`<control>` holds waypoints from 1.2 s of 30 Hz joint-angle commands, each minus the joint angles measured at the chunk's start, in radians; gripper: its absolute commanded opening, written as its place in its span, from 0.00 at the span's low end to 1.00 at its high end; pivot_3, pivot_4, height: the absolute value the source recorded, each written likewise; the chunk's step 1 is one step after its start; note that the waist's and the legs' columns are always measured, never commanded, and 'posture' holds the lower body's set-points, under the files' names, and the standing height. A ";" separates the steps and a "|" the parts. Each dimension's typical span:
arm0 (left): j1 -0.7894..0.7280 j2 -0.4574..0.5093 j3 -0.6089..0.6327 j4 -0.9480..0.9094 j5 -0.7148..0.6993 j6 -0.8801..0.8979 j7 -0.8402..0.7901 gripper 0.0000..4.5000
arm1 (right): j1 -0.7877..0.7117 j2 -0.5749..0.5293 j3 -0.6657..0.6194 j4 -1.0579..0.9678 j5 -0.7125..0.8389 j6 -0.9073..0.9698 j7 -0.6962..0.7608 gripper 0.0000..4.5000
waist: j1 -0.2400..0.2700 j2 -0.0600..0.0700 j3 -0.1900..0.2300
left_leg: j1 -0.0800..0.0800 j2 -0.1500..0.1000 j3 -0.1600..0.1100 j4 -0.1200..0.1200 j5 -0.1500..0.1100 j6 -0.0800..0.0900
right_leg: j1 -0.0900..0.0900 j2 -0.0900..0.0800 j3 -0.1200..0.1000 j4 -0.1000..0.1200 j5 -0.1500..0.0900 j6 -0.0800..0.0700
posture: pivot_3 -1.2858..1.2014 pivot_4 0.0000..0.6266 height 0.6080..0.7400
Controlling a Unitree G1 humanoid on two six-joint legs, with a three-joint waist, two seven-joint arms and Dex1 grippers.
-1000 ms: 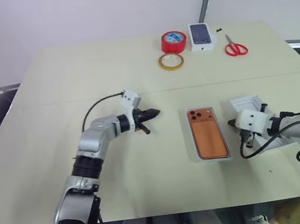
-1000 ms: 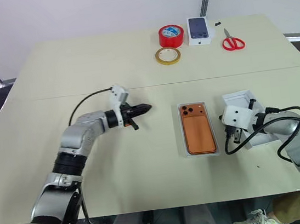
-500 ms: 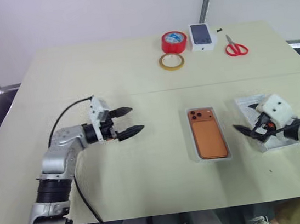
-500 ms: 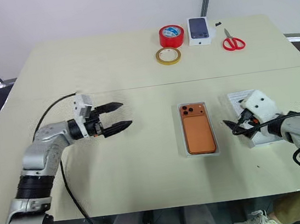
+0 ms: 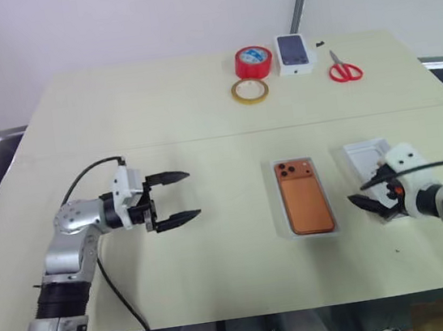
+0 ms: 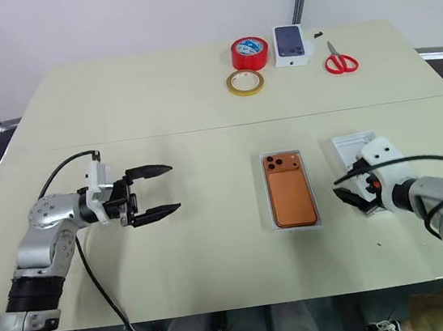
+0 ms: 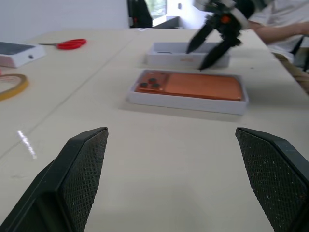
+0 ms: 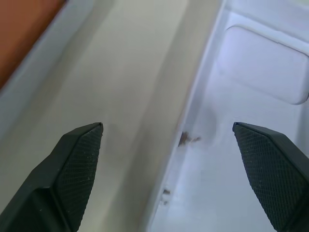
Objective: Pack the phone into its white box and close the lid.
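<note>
**Lid pickup next, phone already seated**

The phone (image 5: 304, 199) lies in the white box (image 5: 278, 207) mid-bench. The right claw (image 5: 371, 193), released and empty, hovers at the lid (image 5: 359, 155) just right of it; straddle one wall squarely before clenching. The left claw (image 5: 178, 196), also released, hangs well left over bare bench (image 5: 199, 119). Tape and scissors sit far off.

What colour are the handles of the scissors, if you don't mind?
Red; the scissors show best in the right eye view.
</note>
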 commanded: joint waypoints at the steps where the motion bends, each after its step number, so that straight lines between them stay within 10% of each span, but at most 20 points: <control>1: 0.044 0.023 -0.017 -0.045 -0.003 -0.051 -0.059 0.99 | -0.062 -0.063 0.005 -0.027 0.049 0.139 0.016 1.00 | 0.001 0.000 0.000 | 0.000 0.000 0.000 0.000 0.000 0.000 | 0.000 0.000 0.000 0.000 0.000 0.000 | 0.52 0.24 1.00; 9: 0.058 -0.011 -0.038 -0.066 0.001 -0.060 -0.017 0.99 | -0.289 -0.036 0.047 0.038 0.127 0.504 -0.049 1.00 | 0.002 0.001 0.000 | -0.001 0.000 0.000 0.000 -0.001 0.001 | -0.001 -0.001 0.000 -0.001 0.000 0.000 | 0.52 0.24 1.00; 22: 0.100 -0.034 -0.046 -0.111 0.011 -0.070 0.045 0.99 | -0.339 -0.059 0.148 0.113 0.144 0.510 -0.138 1.00 | 0.001 0.001 0.000 | -0.001 0.000 0.000 0.000 -0.001 0.001 | -0.001 -0.001 0.000 -0.001 0.000 0.000 | 0.52 0.24 1.00; 32: 0.099 -0.060 -0.061 -0.116 0.018 -0.063 0.092 1.00 | -0.373 -0.050 0.173 0.157 0.130 0.510 -0.174 0.01 | -0.002 0.001 0.000 | -0.001 0.000 0.000 0.000 -0.001 0.001 | -0.001 0.000 0.000 -0.001 0.000 0.000 | 0.52 0.24 1.00; 36: 0.092 -0.059 -0.063 -0.106 0.023 -0.066 0.104 1.00 | -0.369 -0.035 0.160 0.174 0.126 0.510 -0.197 0.00 | -0.003 0.001 0.000 | -0.001 0.000 0.000 0.000 -0.001 0.001 | -0.001 0.000 0.000 -0.001 0.000 0.000 | 0.52 0.24 1.00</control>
